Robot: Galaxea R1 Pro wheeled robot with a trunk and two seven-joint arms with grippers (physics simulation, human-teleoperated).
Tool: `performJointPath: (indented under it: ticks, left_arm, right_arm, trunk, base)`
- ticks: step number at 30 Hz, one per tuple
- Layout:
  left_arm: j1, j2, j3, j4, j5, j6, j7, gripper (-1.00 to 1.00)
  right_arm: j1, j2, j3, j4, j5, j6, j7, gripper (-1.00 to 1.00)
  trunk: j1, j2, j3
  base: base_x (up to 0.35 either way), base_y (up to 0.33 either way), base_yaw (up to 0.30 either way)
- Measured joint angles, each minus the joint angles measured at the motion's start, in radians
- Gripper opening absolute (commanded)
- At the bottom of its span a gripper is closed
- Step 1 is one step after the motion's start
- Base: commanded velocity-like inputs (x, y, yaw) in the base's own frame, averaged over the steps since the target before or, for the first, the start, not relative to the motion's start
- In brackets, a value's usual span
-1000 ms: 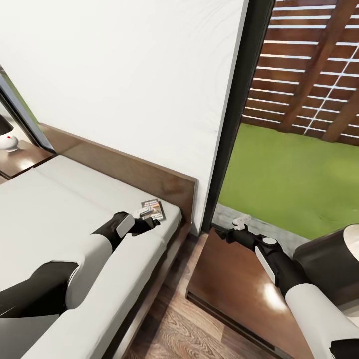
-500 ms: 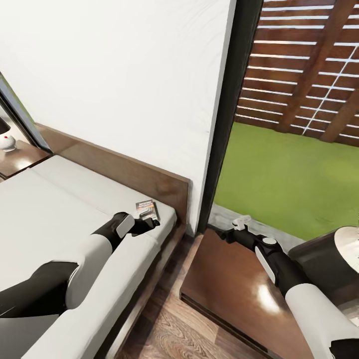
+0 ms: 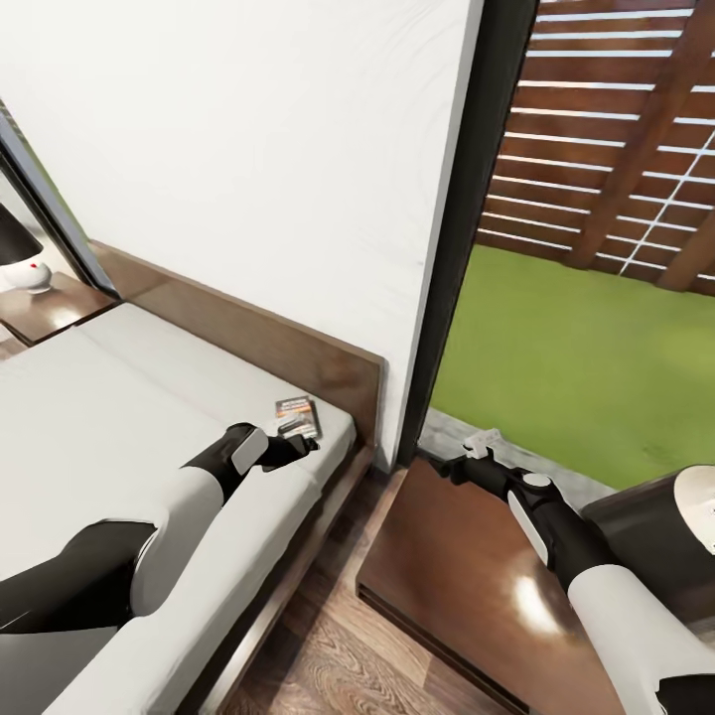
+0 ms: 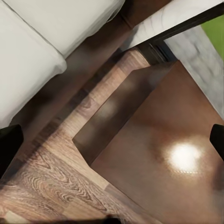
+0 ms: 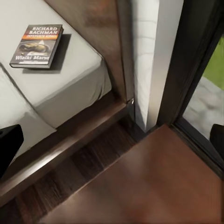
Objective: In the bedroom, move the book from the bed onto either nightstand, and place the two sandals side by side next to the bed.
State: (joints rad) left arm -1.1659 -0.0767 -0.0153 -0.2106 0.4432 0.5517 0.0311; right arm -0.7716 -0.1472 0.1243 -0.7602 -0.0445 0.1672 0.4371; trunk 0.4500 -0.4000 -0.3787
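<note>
— So, the left gripper (image 3: 296,444): how do the jaws stand?

— Hard to call from the head view; it sits at center-left of the frame as a dark clump just over the mattress. The left wrist view has a dark fingertip (image 4: 9,144) at one edge and another at the opposite edge, far apart with nothing between them, so the jaws are spread wide and empty.

— And the right gripper (image 3: 481,444)?

— Right of center in the head view, dark fingers over the far edge of the nightstand (image 3: 447,556), near the window. Its wrist view likewise has a dark fingertip (image 5: 9,144) at each side edge, so it is wide as well, holding nothing.

— Where is the book (image 3: 298,415)?

— Flat on the bed (image 3: 99,417), in the corner by the headboard (image 3: 298,353), just above the left gripper in the head frame. I cannot tell whether the fingers touch it. The right wrist view has it at upper left (image 5: 37,45), cover up, white lettering and an orange band.

— What else surrounds them?

— A strip of plank floor (image 3: 328,636) runs between bed and nightstand at lower center. A lamp (image 3: 25,253) stands on a second nightstand (image 3: 50,310) at the left edge. The white wall (image 3: 268,169) fills the top, with the dark window frame (image 3: 467,228), the lawn (image 3: 576,348) and the fence (image 3: 616,129) at upper right. A dark shade with a pale round top (image 3: 655,531) sits at the right edge.
</note>
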Motion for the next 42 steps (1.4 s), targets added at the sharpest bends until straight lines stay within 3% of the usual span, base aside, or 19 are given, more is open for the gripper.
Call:
performJointPath:
  ticks: [42]
  left_arm:
    - [0.0, 0.0, 0.0, 0.0, 0.002, -0.001, 0.0, 1.0]
  right_arm:
    - [0.0, -0.001, 0.0, 0.002, 0.0, 0.0, 0.0, 1.0]
  trunk:
    - [0.0, 0.0, 0.0]
  base:
    - [0.072, -0.008, 0.001]
